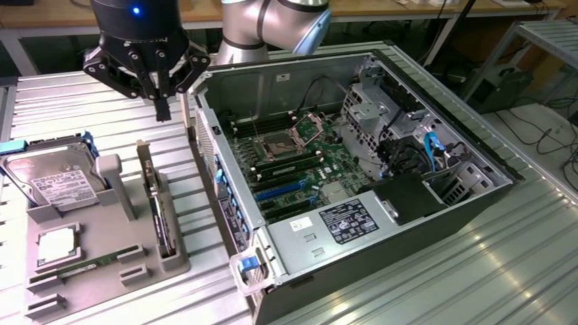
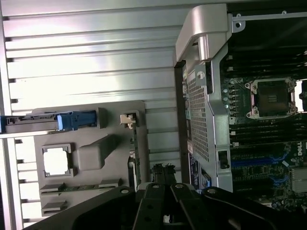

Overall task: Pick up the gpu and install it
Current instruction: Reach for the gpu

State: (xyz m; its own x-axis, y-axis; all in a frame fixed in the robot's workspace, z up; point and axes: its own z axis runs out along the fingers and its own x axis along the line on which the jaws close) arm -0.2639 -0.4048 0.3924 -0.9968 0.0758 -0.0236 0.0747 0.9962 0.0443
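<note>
Ribbed metal table (image 1: 505,271): carries all items.

Computer case (image 1: 262,84): lies on its side with the panel off and the motherboard (image 1: 298,162) facing up, at the exterior view's right.

Gripper (image 1: 162,112): fingers pressed together, holding nothing. It hangs in the air near the case's far corner, above the gap between the holder and the case, and touches nothing.

Grey holder (image 1: 118,203): sits just beside the case, at the exterior view's left.

Hard drive (image 1: 54,176): propped at a tilt in the holder's outer side.

gpu (image 1: 162,217): stands on its long edge in the holder slot nearest the case. Its long axis runs far to near in the exterior view, roughly parallel to the case wall. The pale bracket end points away.

Memory stick (image 1: 91,261): stands on its long edge in a near slot.

Processor chip (image 1: 56,244): lies flat in its pocket.
</note>
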